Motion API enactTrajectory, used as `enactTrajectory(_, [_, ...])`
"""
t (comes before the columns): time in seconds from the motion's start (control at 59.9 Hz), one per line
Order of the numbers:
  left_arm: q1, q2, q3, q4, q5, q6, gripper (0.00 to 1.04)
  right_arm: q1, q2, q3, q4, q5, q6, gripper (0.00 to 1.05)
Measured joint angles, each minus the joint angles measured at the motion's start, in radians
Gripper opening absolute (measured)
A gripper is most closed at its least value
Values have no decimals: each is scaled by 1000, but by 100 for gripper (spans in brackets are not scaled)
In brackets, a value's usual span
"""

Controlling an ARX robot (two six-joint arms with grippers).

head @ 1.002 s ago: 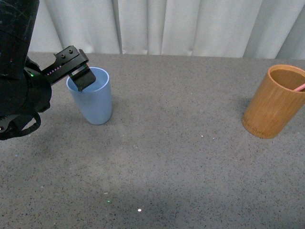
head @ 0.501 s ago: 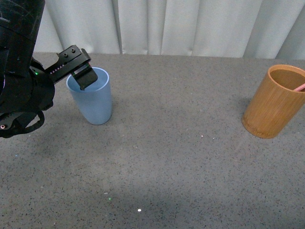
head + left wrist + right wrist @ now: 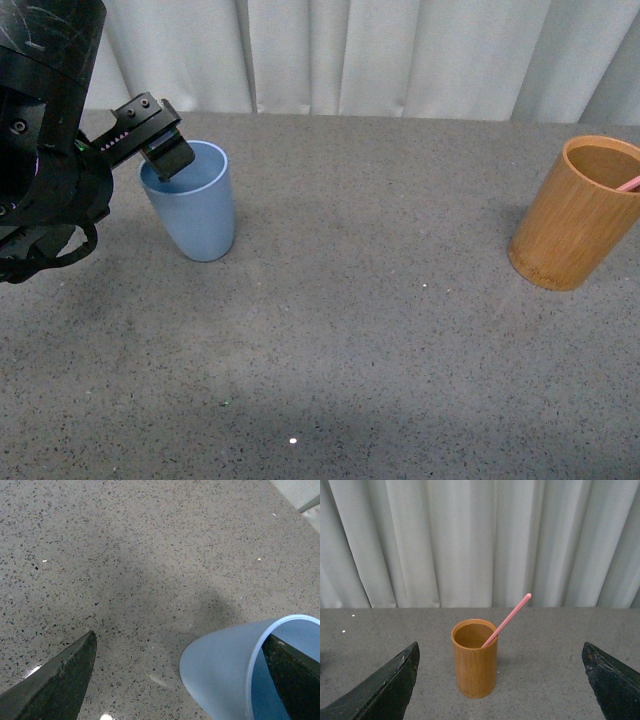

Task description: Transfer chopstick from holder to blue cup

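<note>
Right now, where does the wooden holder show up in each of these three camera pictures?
Front view: the holder stands at the far right edge of the picture, on the table.
Left wrist view: not in it.
Right wrist view: the holder stands upright at the centre.
Shared landmark: the pink chopstick leaning out of it shows in the front and right wrist views; the speckled grey table shows in all three.

Even, soft light; all views sharp.
A faint shadow darkens the table between the jaws of the left gripper; the jaw tips look dark and soft.
</note>
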Motion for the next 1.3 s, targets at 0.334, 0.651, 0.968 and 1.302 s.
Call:
enactTrajectory(0.334, [-8, 31, 13, -2, -14, 5, 86, 0, 0, 0, 0, 0, 0, 95])
enactTrajectory(0.651, [-35, 37, 12, 50, 16, 5, 31, 0, 0, 0, 0, 0, 0, 95])
enactTrajectory(0.968, [-49, -30, -39, 93, 87, 9, 4, 0, 0, 0, 0, 0, 0, 95])
enactTrajectory(1.302, [-53, -87, -44, 88, 139, 47, 4, 0, 0, 0, 0, 0, 0, 95])
